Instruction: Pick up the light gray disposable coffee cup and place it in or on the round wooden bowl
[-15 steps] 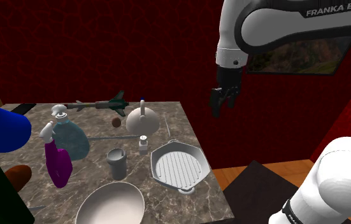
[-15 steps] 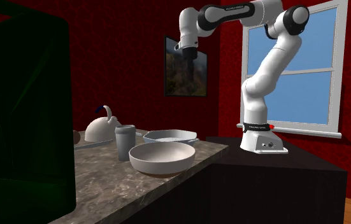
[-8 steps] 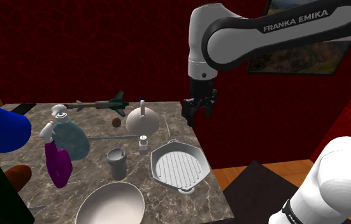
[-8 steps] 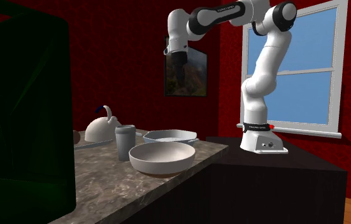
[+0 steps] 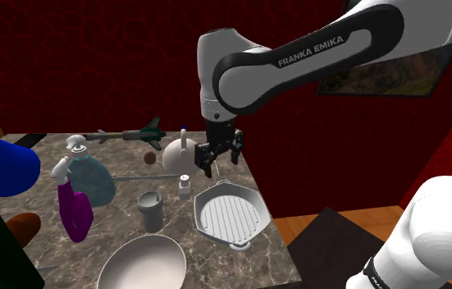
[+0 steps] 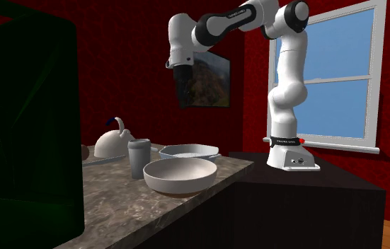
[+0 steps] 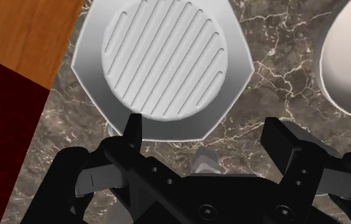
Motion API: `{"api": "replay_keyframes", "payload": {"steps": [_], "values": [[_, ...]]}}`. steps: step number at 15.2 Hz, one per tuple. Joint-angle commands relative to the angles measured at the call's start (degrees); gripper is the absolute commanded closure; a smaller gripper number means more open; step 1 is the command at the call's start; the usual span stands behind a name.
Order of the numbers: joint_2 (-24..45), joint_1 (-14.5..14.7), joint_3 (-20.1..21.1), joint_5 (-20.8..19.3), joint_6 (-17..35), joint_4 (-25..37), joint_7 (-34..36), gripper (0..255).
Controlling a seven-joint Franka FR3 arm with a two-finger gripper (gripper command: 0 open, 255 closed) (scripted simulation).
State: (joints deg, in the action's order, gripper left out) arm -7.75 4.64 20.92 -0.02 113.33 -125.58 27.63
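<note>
The cup (image 5: 150, 211), drawn grey, stands upright on the marble bench (image 5: 116, 226). That puts it in the lower middle of the shoulder view, just above the pale bowl (image 5: 142, 261) it is meant for and close beside it.

The jaws are spread, with nothing between them in the wrist view. They hang well above the bench between the white kettle (image 5: 184, 154) and the ridged pan (image 5: 230, 215). From them the cup lies down and to the lower left in the shoulder view, past a small white bottle (image 5: 184, 186). In the second exterior view it lies lower left too, well below the hand.

The cup's long axis is vertical, so I judge the coming move to be a sideways shift toward the lower left, then a drop, before the jaws can close on its wall.

Against the earlier shoulder views, the arm (image 5: 298, 57) has swung from the upper right of the frame, off the bench, leftward and lower, to above the bench. Cup, bowl, pan and kettle sit where they did.
</note>
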Motion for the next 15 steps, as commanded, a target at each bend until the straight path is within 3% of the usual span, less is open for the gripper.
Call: {"api": "replay_keyframes", "payload": {"steps": [1, 7, 15], "values": [[4.75, 0.48, 1.38, -1.54, 0.74, 3.70, 3.38, 0], [18.67, 3.31, 3.13, -7.36, 1.81, 15.12, 12.18, 0], [37.97, 10.37, 1.81, -14.32, -1.29, 35.94, 20.55, 0]]}}
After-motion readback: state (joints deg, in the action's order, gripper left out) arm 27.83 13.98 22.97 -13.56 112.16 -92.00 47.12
